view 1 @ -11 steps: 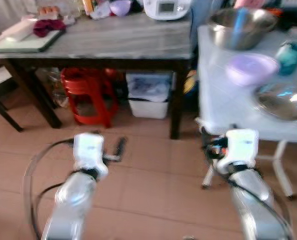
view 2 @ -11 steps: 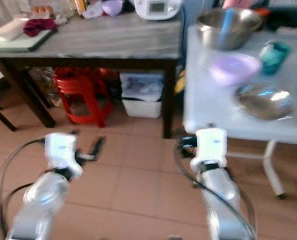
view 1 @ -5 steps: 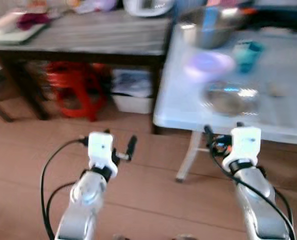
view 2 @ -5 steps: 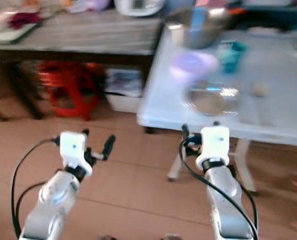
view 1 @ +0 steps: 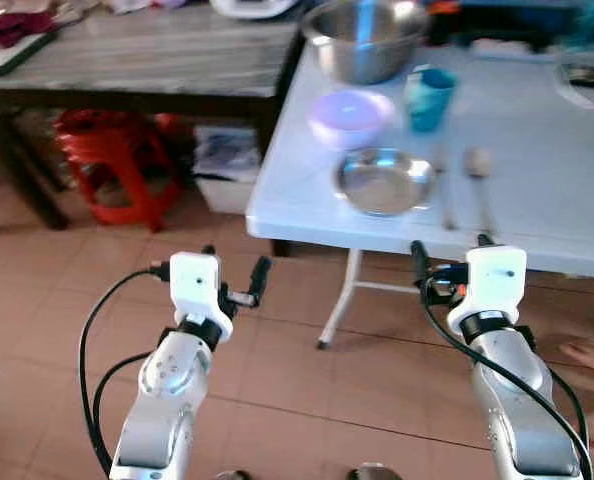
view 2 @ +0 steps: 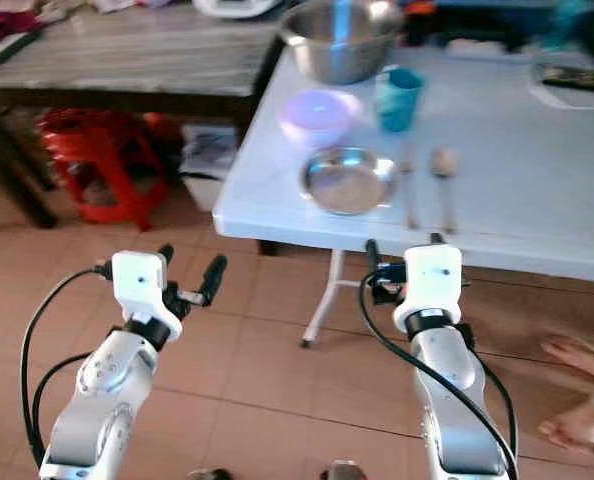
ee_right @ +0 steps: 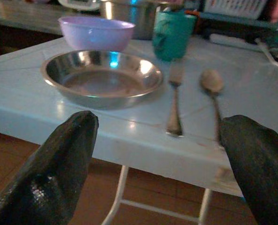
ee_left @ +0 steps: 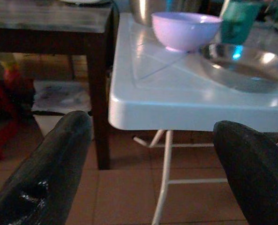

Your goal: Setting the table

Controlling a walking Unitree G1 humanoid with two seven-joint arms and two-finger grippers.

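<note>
Right gripper (ee_right: 153, 164), fingers spread and empty, faces the white table's (view 1: 537, 225) near edge; the fork (ee_right: 174, 101) lies just ahead, handle pointing toward it. Left gripper (view 1: 232, 275), also spread, stands farther off.

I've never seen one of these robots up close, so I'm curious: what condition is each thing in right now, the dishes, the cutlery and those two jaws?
Left gripper: jaws open, holding nothing, short of the table.
Right gripper: jaws open, holding nothing, at the table edge.
Metal plate: upright, empty.
Purple bowl: upright, behind the plate.
Teal cup: standing upright.
Fork: lying flat beside the plate.
Spoon: lying flat beside the fork.
Large steel bowl: upright.
</note>
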